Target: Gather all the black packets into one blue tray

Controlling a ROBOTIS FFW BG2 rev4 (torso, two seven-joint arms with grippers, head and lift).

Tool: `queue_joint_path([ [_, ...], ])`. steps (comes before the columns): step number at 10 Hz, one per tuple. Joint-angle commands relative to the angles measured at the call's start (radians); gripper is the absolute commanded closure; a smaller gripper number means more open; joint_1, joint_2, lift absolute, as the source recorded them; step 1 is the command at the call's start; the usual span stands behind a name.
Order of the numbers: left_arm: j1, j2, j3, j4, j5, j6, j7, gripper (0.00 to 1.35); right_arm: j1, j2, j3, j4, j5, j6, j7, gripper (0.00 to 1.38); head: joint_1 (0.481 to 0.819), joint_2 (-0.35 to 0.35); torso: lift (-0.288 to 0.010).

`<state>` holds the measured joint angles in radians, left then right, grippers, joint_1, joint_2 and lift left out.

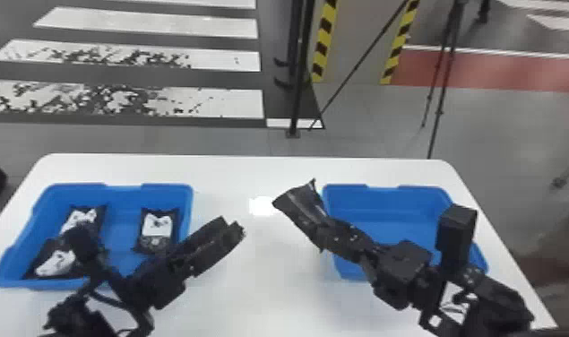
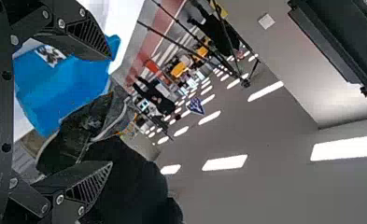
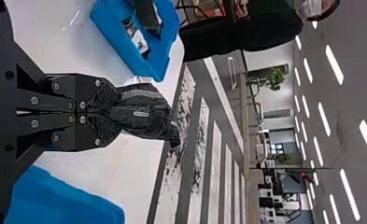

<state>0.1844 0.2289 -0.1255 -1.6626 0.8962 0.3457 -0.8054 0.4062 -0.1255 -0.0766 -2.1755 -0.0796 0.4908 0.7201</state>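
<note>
Black right gripper (image 1: pixel 324 229) clamps a crinkled black packet (image 1: pixel 299 204) just left of the right-hand blue plastic tray (image 1: pixel 386 199); farther left, the black left gripper (image 1: pixel 232 225) gapes.

White table (image 1: pixel 260 291), rounded at its two far corners; a bright patch of glare (image 1: pixel 263 205) lies about midway across its surface. Beyond its far edge, toward the left, dark floor bears broad white stripes (image 1: pixel 234 104) (the nearer ones mottled with black marks). Right of the stripes stands a black upright pole (image 1: pixel 298 89), with a thin rod (image 1: pixel 366 54) slanting beside it. Farther right are two strips of yellow-and-black tape (image 1: pixel 325 36), then a tripod (image 1: pixel 442 89) and, far behind, a red floor band (image 1: pixel 498 71) edged in white. In the right wrist view, oblong ceiling lights (image 3: pixel 334 65) and leafy green plants (image 3: pixel 275 79) occupy the background.
</note>
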Motion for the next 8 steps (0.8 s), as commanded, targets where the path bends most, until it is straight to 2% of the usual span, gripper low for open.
queue_joint_path([
  [1, -0.054, 0.0, -0.068, 0.073, 0.123, -0.007, 0.0, 0.26, 0.013, -0.006, 0.041, -0.054, 0.004, 0.0, 0.019, 1.28, 0.695, -0.101, -0.11],
  [5, -0.113, -0.008, -0.154, 0.115, 0.227, -0.051, 0.0, 0.34, 0.011, -0.025, 0.136, -0.086, 0.008, 0.012, 0.067, 1.28, 0.695, -0.072, -0.11],
  [6, -0.116, -0.008, -0.16, 0.118, 0.238, -0.068, 0.0, 0.54, 0.011, -0.026, 0.142, -0.076, 0.012, 0.022, 0.073, 1.28, 0.695, -0.063, -0.11],
  [7, -0.113, -0.008, -0.162, 0.12, 0.24, -0.105, -0.002, 0.9, 0.011, -0.026, 0.144, -0.069, 0.008, 0.025, 0.076, 1.28, 0.695, -0.053, -0.11],
  [8, -0.113, -0.007, -0.162, 0.122, 0.205, -0.144, -0.002, 1.15, 0.011, -0.025, 0.144, -0.071, 0.01, 0.025, 0.076, 1.28, 0.695, -0.049, -0.11],
])
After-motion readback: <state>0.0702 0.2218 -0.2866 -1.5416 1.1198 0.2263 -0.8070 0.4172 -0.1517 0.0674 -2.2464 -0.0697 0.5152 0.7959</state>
